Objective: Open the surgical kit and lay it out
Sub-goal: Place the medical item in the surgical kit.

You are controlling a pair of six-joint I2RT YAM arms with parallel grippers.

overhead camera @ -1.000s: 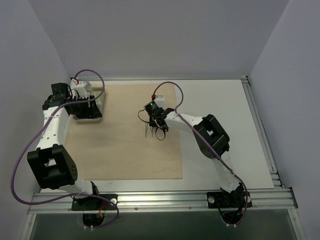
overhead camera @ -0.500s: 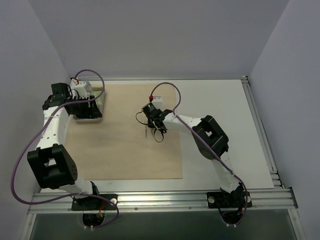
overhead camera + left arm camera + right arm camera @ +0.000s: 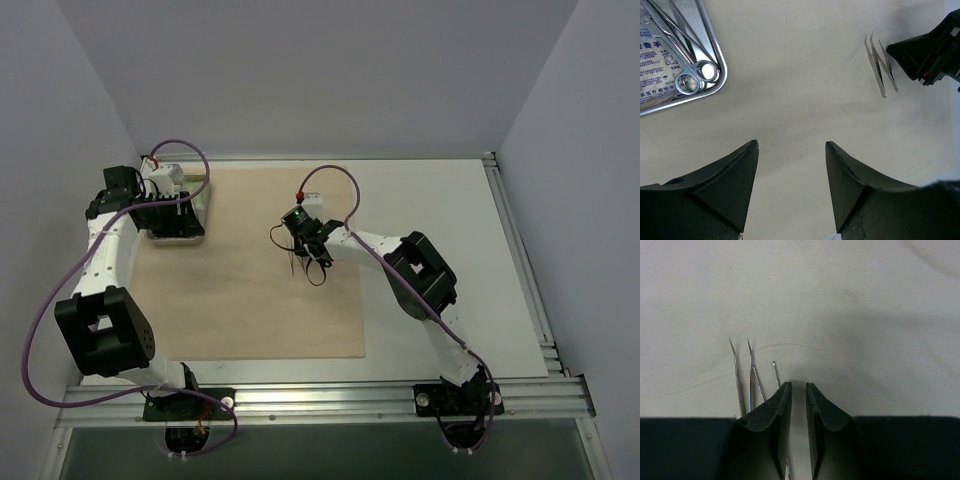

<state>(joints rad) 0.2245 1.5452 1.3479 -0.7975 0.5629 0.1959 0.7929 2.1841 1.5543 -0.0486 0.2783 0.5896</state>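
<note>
The surgical kit's beige cloth (image 3: pixel 250 300) lies spread flat on the table. Its steel tray (image 3: pixel 190 238) sits on the cloth's far left corner. In the left wrist view the tray (image 3: pixel 715 87) holds steel scissors (image 3: pixel 692 80) and a printed packet (image 3: pixel 652 62). My left gripper (image 3: pixel 172 212) hovers over the tray's edge, open and empty (image 3: pixel 791 150). Steel tweezers (image 3: pixel 292 262) lie near the cloth's middle (image 3: pixel 879 62). My right gripper (image 3: pixel 297 246) is low over them (image 3: pixel 796 387), its jaws a narrow gap apart. The tweezer tips (image 3: pixel 751 370) show beside its left finger, with nothing gripped.
White table (image 3: pixel 440 260) shows to the right of the cloth. Grey walls close in the left, back and right. An aluminium rail (image 3: pixel 320 400) with both arm bases runs along the near edge. Purple cables loop off both arms.
My right gripper has shifted slightly left and toward the near edge over the tweezers, and its jaws narrowed a little. The left arm and the tray have not moved.
</note>
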